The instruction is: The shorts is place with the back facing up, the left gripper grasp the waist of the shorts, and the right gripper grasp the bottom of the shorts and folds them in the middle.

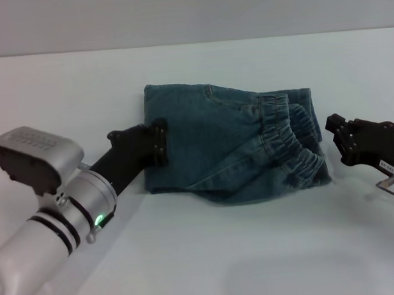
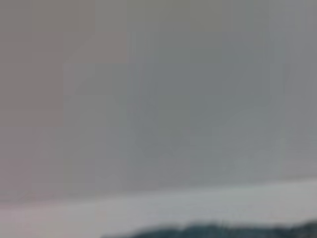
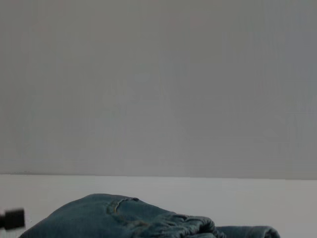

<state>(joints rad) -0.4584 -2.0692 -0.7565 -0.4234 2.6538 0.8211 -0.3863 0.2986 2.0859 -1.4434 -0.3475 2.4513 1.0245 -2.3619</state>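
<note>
Head view, near to far: left arm [image 1: 52, 226], white/silver cylinder w/ green light ring, enters from lower left of frame and runs diagonally up to centre-left. Left gripper [image 1: 159, 142], black claw, at centre-left, tips at the left edge of the shorts [image 1: 217, 142]; the fingers lie close together at the denim edge, but cannot tell whether cloth is pinched between them. Right gripper [image 1: 340, 140], black blocky tip, at mid-right of frame, just beside the right edge of the shorts, apart from the cloth; jaw state cannot be told from this angle. Shorts: blue-green faded denim, centre of frame, lying folded over on white table [image 1: 206, 257]; top layer doubled across the lower one. Waist of the shorts [image 1: 294, 135], ruffled elastic band, sits on the right side of the bundle, running from upper centre-right down to lower right, nearest the right gripper. Lower layer of denim shows past the waist at far right. Grey wall [image 1: 185, 10] across top of frame. Left wrist view: blurred; dark denim strip [image 2: 218, 230] along bottom edge, pale table band above it, grey beyond. Right wrist view: shorts [image 3: 138, 218] at bottom centre w/ ruffled band, small black tip [image 3: 12, 219] at lower-left edge, white table, grey wall behind.
</note>
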